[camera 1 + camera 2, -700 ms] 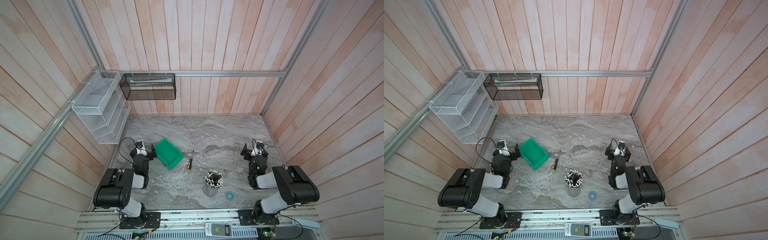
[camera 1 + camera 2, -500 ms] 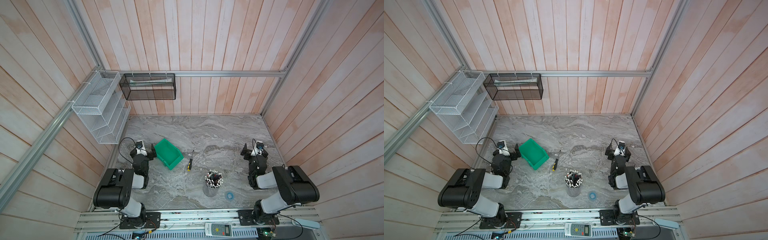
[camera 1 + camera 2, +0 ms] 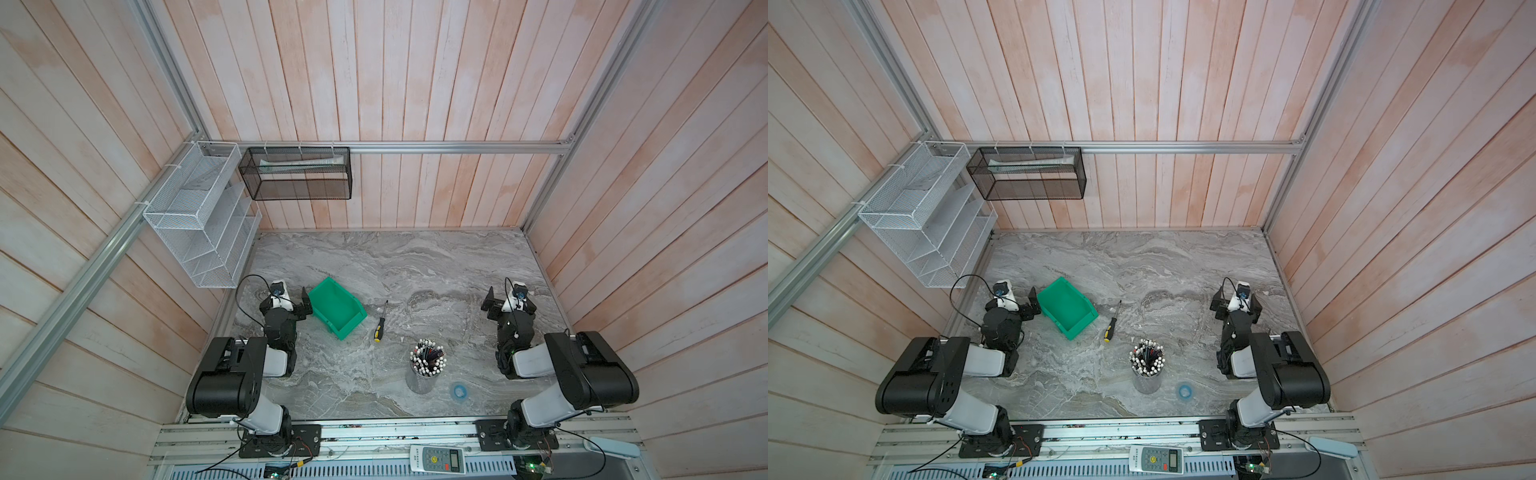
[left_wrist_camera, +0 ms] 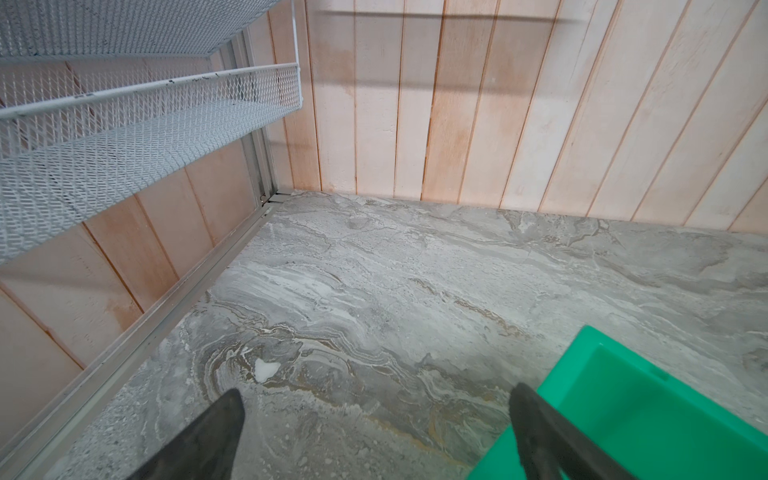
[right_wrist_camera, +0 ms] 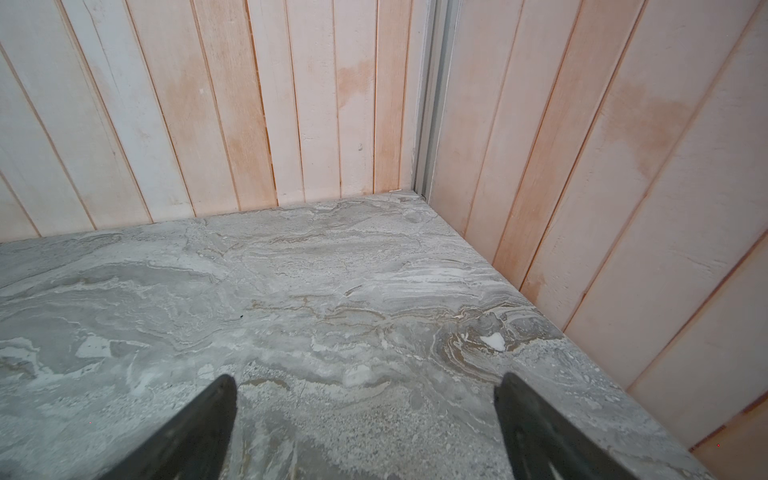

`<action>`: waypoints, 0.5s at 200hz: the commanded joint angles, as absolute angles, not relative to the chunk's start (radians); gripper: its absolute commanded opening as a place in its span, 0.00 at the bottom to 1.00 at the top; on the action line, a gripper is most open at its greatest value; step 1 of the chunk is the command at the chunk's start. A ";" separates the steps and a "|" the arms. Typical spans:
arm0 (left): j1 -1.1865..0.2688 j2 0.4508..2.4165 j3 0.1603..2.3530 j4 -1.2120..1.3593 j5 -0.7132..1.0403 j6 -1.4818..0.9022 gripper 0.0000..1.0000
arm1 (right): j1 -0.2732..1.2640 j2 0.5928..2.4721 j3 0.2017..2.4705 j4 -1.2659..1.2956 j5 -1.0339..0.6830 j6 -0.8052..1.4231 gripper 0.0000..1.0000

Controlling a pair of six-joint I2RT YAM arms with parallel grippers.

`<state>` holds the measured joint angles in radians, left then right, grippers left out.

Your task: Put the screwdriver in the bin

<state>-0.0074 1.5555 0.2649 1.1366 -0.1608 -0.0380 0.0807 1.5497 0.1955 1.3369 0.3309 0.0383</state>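
Screwdriver (image 3: 379, 324) lies flat on the marble table (image 3: 415, 257), left of centre. Its handle points toward the front edge, and it lies just beside the green bin (image 3: 336, 306), not touching it. The bin sits near the left edge. The left gripper (image 4: 376, 390) has its jaws apart, one finger just beside the bin's wall. The right gripper (image 5: 365, 377), near the right edge, is spread wide, holding nothing.

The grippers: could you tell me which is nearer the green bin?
The left gripper, right beside the green bin; the right gripper sits far beyond the screwdriver.
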 commanded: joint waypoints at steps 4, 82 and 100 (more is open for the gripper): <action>-0.005 1.542 0.282 1.129 -0.149 -0.044 1.00 | 0.078 1.546 0.200 1.338 0.322 0.051 0.99; -0.005 1.542 0.281 1.128 -0.150 -0.044 1.00 | 0.088 1.548 0.203 1.341 0.336 0.045 0.98; -0.008 1.538 0.276 1.139 -0.195 -0.053 1.00 | 0.089 1.548 0.201 1.341 0.336 0.044 0.98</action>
<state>-0.0074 1.5555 0.2649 1.1362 -0.1608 -0.0383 0.0837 1.5497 0.1955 1.3373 0.3313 0.0380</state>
